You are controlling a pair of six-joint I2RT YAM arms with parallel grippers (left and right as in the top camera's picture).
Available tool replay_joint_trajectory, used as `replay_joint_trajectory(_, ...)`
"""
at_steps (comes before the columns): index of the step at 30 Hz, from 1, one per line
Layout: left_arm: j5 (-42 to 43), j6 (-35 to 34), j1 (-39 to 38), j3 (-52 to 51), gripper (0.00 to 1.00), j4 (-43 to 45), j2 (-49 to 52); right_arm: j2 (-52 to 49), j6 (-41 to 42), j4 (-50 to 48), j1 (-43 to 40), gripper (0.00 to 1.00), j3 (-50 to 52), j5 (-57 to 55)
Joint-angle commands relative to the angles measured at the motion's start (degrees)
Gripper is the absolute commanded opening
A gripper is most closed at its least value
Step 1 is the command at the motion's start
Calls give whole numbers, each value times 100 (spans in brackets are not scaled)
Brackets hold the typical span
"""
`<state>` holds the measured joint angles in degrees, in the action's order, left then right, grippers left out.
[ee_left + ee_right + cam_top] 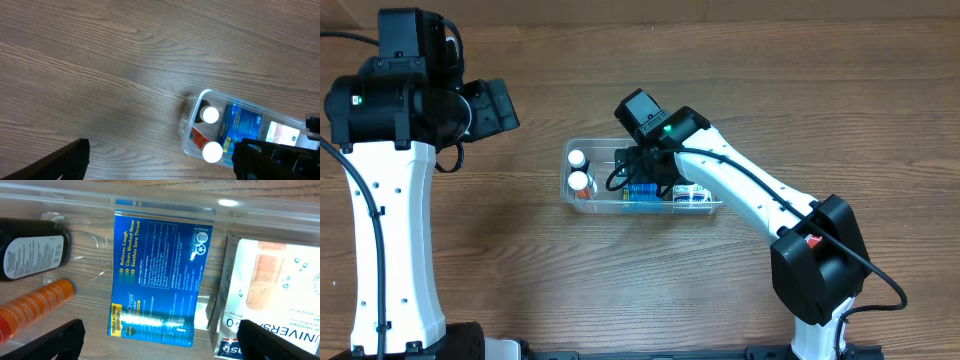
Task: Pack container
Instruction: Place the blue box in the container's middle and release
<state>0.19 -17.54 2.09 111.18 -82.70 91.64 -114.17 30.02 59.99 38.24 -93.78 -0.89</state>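
Overhead shows the right gripper (645, 178) low inside the container (582, 203) at mid-bench, jaws apart over the blue box (155, 277) — lifting carelessly could snag the rim and drag the container, while the left gripper (492, 107), jaws apart, waits well clear.

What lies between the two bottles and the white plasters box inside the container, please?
A blue cough-drops box lies flat between the bottles and the white box in the container, clearest in the right wrist view.
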Motion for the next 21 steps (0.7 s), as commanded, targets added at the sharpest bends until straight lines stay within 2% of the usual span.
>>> replay_joint_trajectory(1,-79,131,15,105,93,17,-2,-42,15,-15,-9,100,-72,-61)
replay_joint_trajectory(5,-81,131,15,103,93,15,-2,186,-22,240,-15,100,-278,-680)
replay_joint_trajectory(8,-81,177,15,103,93,17,-2,732,-17,929,-109,100,-1032,-1751)
replay_joint_trajectory(11,-81,177,15,105,93,17,-2,1213,-17,1412,-420,100,-1676,-2162)
replay_joint_trajectory(13,-81,177,15,105,93,17,-2,1613,-15,1659,-876,100,-1932,-2164)
replay_joint_trajectory(21,-79,216,15,105,93,13,-2,2625,-2,3008,-2787,100,-1910,-1423)
